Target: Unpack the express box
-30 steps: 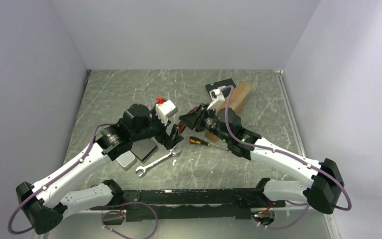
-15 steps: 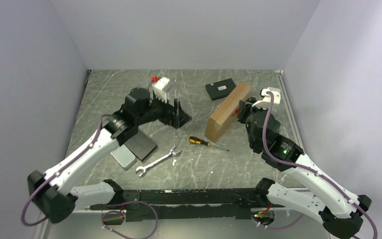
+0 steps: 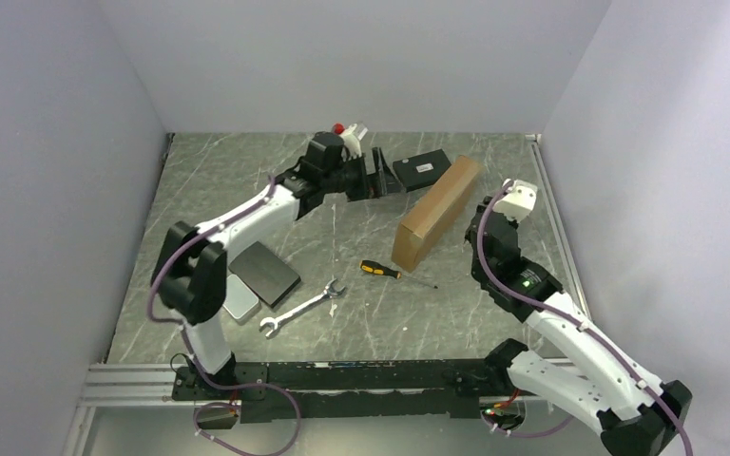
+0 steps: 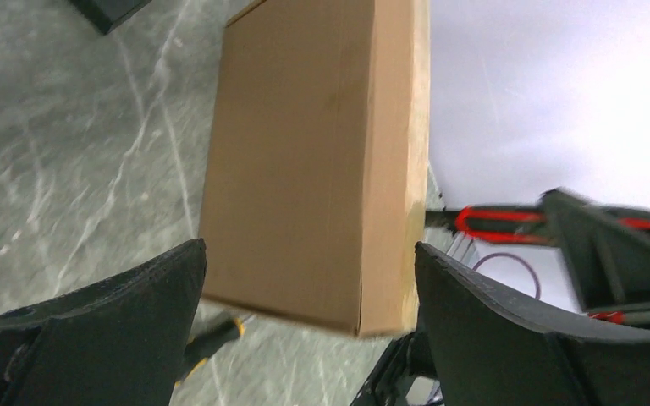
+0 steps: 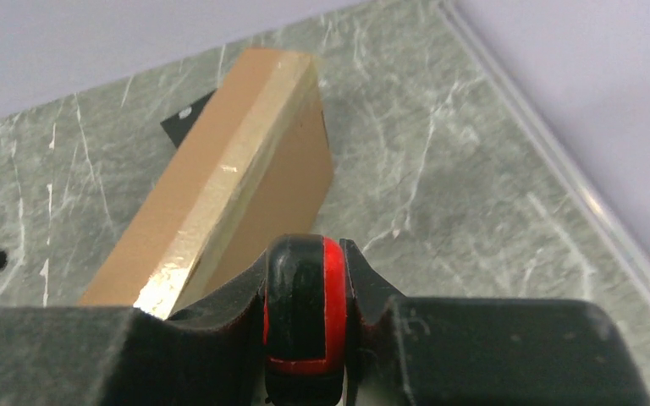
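The express box (image 3: 437,214) is a plain brown cardboard box standing on its long edge, slanting across the right middle of the table. It fills the left wrist view (image 4: 313,161) and shows in the right wrist view (image 5: 220,186). My left gripper (image 3: 380,173) is open and empty, up at the back just left of the box's far end, with the box seen between its fingers (image 4: 309,254). My right gripper (image 3: 481,222) is close to the box's right face. Its jaws are shut on a small black and red object (image 5: 309,296).
A small black labelled box (image 3: 421,169) lies at the back beside the left gripper. A screwdriver (image 3: 385,271) lies just left of the box's near end. A wrench (image 3: 299,312), a dark grey slab (image 3: 268,274) and a silver piece (image 3: 238,302) lie front left.
My left arm has swung from the middle left up to the back, beside the box's far end. My right arm has pulled back from the centre to the box's right side.
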`<state>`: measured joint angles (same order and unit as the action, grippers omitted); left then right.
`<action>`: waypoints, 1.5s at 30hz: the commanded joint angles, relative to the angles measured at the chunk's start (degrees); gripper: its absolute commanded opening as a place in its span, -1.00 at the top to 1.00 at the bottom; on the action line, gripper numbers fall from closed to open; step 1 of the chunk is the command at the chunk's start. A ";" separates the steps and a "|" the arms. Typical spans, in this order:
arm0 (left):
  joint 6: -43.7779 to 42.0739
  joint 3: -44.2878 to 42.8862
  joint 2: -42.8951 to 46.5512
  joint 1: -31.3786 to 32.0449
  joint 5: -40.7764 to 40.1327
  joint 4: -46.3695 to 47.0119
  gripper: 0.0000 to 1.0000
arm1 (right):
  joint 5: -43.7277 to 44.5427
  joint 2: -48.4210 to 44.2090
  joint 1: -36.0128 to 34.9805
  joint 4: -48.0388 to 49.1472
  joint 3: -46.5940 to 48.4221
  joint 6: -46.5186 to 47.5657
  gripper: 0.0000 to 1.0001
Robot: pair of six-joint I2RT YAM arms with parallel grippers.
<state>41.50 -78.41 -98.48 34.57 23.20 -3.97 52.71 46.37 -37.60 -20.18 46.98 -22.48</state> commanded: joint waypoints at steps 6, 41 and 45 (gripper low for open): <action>2.90 -13.31 -12.27 0.15 12.55 0.11 -0.86 | -21.48 6.08 2.66 16.29 -4.87 -3.69 1.00; -53.56 29.66 24.07 2.57 5.86 22.59 -0.99 | -18.15 -12.32 -1.77 13.34 -4.74 3.78 1.00; -43.88 35.08 18.14 6.31 -0.81 40.48 -0.99 | -19.30 -12.47 -1.77 13.67 -3.83 3.68 1.00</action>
<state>-3.81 -47.77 -75.07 38.94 30.89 17.74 33.78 33.78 -39.46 -8.97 40.40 -19.88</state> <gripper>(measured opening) 0.995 0.252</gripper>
